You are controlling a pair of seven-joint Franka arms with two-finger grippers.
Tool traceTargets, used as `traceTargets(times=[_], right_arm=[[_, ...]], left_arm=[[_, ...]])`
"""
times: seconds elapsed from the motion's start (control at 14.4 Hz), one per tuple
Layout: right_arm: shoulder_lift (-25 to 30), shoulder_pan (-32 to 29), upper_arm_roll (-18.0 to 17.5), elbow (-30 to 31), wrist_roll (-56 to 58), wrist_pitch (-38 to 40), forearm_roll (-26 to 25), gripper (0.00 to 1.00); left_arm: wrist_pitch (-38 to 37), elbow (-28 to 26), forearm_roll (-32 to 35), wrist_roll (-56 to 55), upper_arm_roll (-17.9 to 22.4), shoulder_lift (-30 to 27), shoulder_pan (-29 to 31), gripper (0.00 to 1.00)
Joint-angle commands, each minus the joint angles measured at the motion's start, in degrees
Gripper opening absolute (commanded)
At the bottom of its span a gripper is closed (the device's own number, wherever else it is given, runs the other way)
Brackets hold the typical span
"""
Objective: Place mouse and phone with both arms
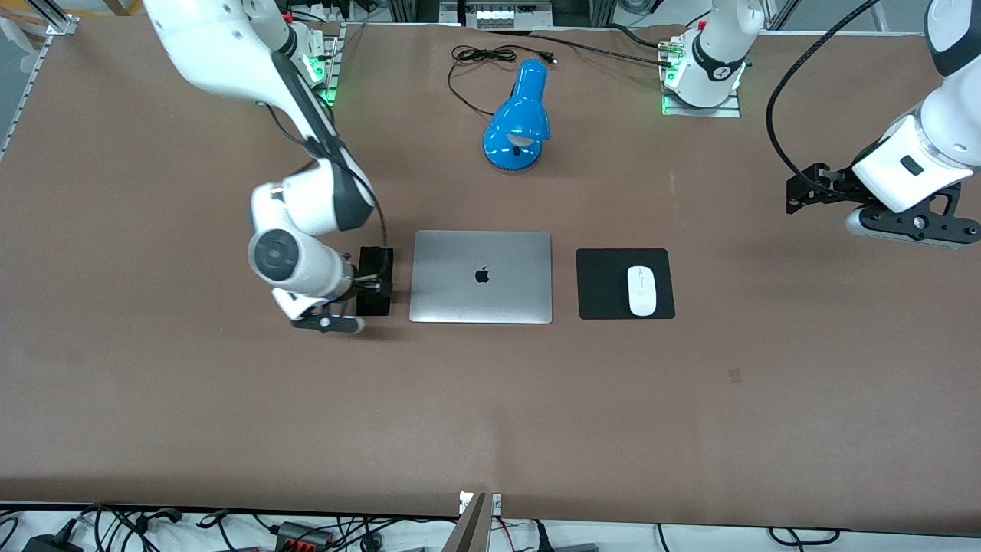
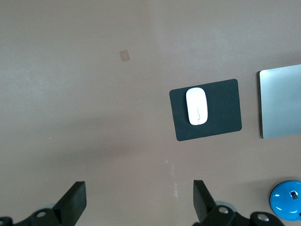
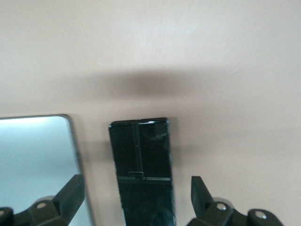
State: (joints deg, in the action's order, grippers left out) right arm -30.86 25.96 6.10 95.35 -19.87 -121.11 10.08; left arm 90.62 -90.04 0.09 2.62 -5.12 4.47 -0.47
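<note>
The white mouse (image 1: 641,290) lies on a square black mouse pad (image 1: 605,285) beside the closed laptop; it also shows in the left wrist view (image 2: 197,106). The black phone (image 1: 374,305) lies flat on the table beside the laptop, toward the right arm's end. My right gripper (image 1: 369,282) is low over the phone (image 3: 141,146), open, one finger on each side with a gap on both. My left gripper (image 1: 801,192) is open and empty, up in the air over bare table at the left arm's end, well apart from the mouse.
A closed silver laptop (image 1: 481,277) lies between the phone and the mouse pad. A blue desk lamp (image 1: 520,115) with a black cord stands farther from the front camera than the laptop. Brown table stretches wide nearer the front camera.
</note>
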Motion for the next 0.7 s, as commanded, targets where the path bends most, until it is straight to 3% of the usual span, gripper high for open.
traceTargets(times=[0.0, 0.35, 0.49, 0.63], right_arm=[[5.18, -0.38, 3.55, -6.46, 3.07, 9.98, -1.81, 1.0], [5.37, -0.74, 13.74, -20.89, 12.21, 26.16, -3.23, 1.0], [5.89, -1.52, 15.78, -23.1, 13.79, 28.38, -2.97, 1.0], [8.18, -5.46, 14.65, -23.28, 17.22, 28.38, -2.61, 1.0]], left_arm=[[0.52, 0.22, 0.79, 0.98, 0.28, 0.1, 0.12, 1.0], [0.35, 1.45, 0.61, 1.16, 0.46, 0.98, 0.3, 1.0], [0.61, 1.89, 0.61, 1.07, 0.2, 1.42, -0.05, 1.0], [0.61, 1.89, 0.53, 1.07, 0.2, 1.42, -0.32, 1.0]])
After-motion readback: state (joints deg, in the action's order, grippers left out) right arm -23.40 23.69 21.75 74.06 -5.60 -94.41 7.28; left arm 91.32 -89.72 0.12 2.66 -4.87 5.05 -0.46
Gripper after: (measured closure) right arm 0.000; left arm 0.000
